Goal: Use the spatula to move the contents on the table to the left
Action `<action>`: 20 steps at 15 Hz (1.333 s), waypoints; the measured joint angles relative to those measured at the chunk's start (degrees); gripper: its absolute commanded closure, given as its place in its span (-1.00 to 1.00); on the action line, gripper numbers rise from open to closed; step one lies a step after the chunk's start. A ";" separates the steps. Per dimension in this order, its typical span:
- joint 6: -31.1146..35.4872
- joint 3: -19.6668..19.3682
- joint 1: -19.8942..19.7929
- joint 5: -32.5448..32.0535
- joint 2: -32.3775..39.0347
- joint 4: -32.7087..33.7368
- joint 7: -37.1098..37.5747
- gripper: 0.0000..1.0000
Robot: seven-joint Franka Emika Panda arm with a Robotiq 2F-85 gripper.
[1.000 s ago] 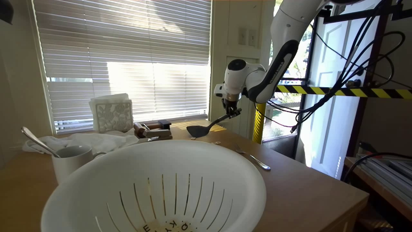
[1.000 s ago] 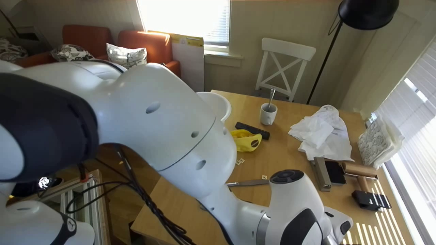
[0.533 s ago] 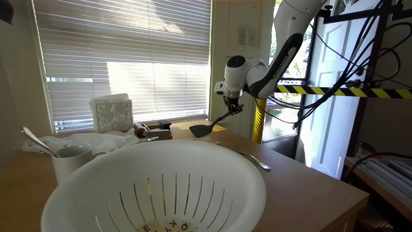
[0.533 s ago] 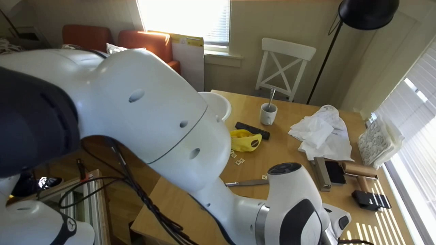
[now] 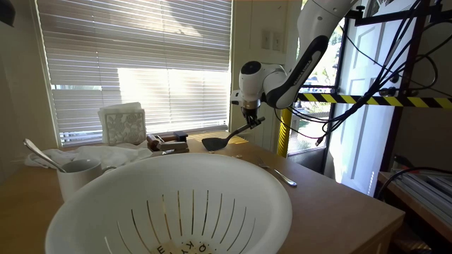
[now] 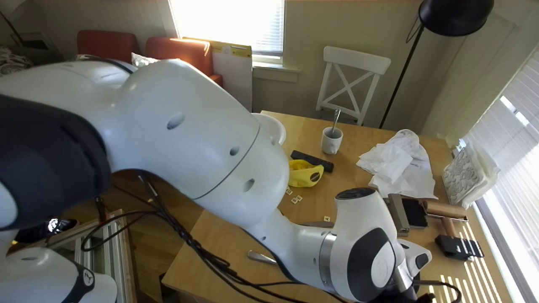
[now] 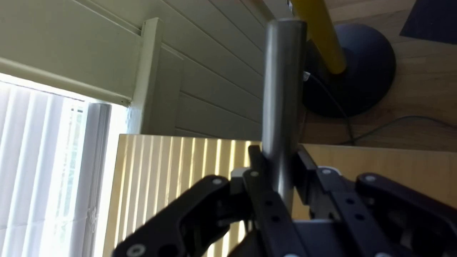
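Dark grey spatula (image 5: 214, 144); its handle (image 7: 284, 92) has a silvery sheen in the wrist view. Black hand (image 7: 279, 153). White robot arm (image 6: 202, 143) with black sections. Counter (image 5: 335, 211) light brown, thin bright sun stripes over part of it. White colander (image 5: 263, 187). Cream letter tiles (image 5: 190, 247), black lettering. Yellow pouch (image 6: 301, 179) with a dark oval patch (image 6: 314, 177), probably brown, too small to be sure. White mug (image 6: 329, 142). Off-white napkin holder (image 5: 125, 128), floral pattern. White X-back chair (image 6: 357, 58). Orange-red armchairs (image 6: 181, 50). Black lamp (image 6: 454, 17). White blinds (image 5: 134, 53), horizontal slat lines. Barrier tape (image 5: 395, 101) in yellow and black diagonal stripes; yellow pole (image 5: 284, 135). Silver fork (image 5: 284, 179).
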 measured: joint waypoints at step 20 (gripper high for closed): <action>6.86 4.21 -4.37 -0.84 -3.03 -4.27 -16.38 0.88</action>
